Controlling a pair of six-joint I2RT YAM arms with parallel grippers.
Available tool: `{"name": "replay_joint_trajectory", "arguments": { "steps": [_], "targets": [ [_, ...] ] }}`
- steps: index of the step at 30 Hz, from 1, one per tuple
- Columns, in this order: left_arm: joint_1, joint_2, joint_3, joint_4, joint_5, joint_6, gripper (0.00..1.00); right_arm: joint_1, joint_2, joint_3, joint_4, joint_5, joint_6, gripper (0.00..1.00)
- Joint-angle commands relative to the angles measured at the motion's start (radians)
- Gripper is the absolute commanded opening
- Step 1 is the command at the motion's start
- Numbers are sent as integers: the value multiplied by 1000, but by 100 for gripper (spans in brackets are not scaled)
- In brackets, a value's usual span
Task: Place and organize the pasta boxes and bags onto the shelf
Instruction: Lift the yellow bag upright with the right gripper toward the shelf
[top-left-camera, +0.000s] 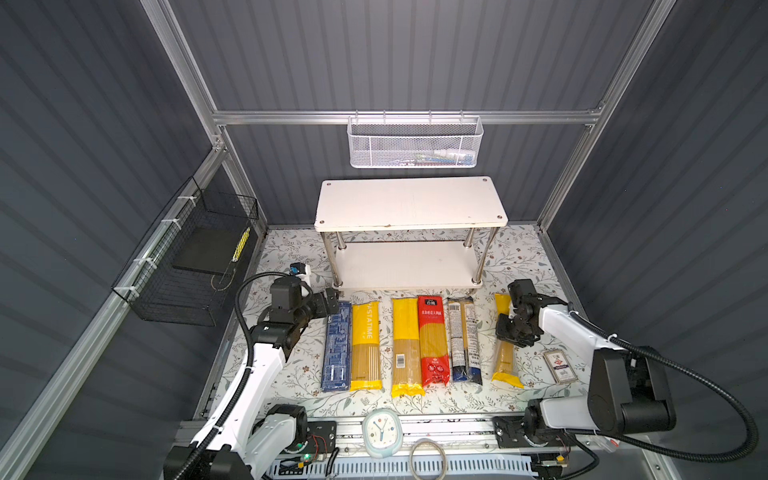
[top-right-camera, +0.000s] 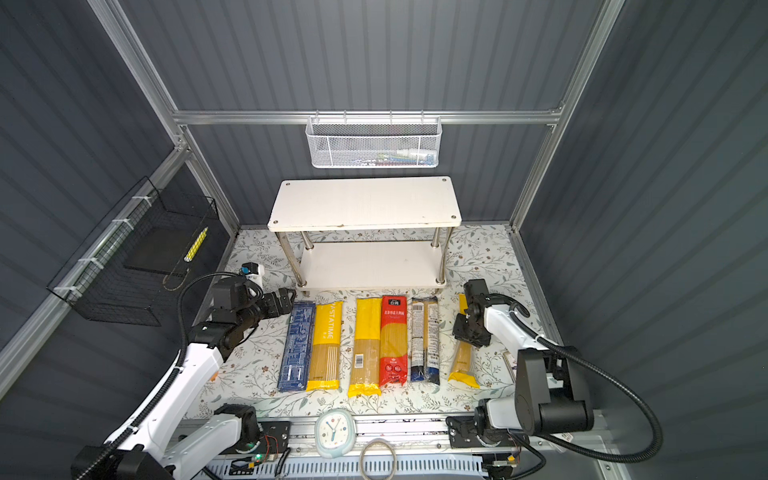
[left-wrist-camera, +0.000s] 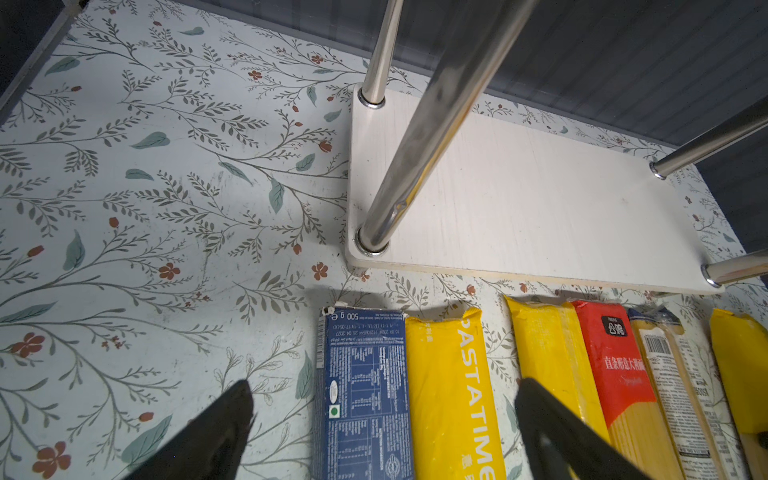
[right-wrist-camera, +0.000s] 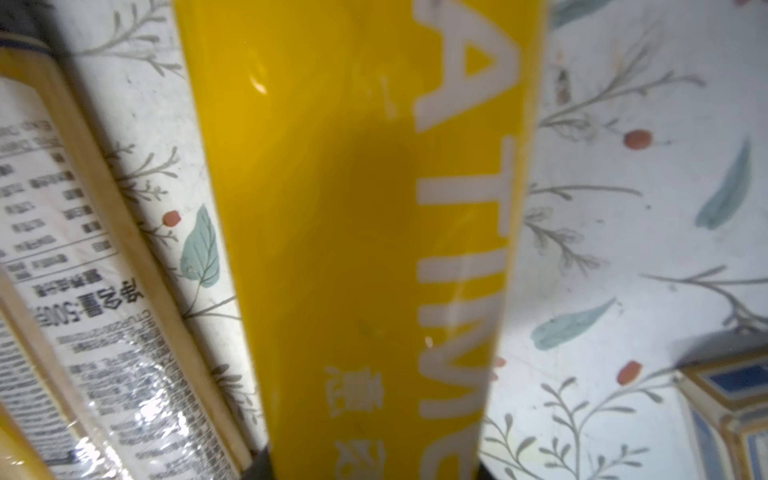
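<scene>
Our right fingers (top-left-camera: 510, 333) are clenched across the middle of the rightmost yellow bag (top-left-camera: 505, 362), likely for balance. It lies near the table's (top-left-camera: 536, 266) right edge, before the empty shelf (top-left-camera: 411, 203). Our left fingers (left-wrist-camera: 224, 428) stand released.

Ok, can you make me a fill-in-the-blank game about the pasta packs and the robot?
The dark-blue box lies beside a yellow bag marked ____.
Between the plain yellow bag and the clear bag lies a ____ bag.
The right gripper sits on the rightmost bag, coloured ____.
The left gripper has fingers that are ____, not shut.
Missing words: PASTATIME; red; yellow; open.
</scene>
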Motion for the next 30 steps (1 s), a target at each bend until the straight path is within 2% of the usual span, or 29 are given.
{"name": "replay_joint_trajectory", "arguments": {
  "steps": [1, 4, 13, 20, 30],
  "targets": [
    [3, -2, 29, -24, 17, -3, 99, -11, -55, -7, 2, -9, 3, 28],
    [3, -6, 29, -25, 21, -3, 99, -16, -81, -15, 6, -17, 2, 20],
    [3, -2, 29, -21, 31, -11, 99, -23, -173, 8, -41, -14, -1, 17],
    [3, 15, 39, -13, 53, -19, 99, -27, -267, 116, -146, -9, -10, 16],
    [3, 2, 53, -32, 74, -7, 99, -34, -285, 344, -297, -27, -44, 17]
  ]
}}
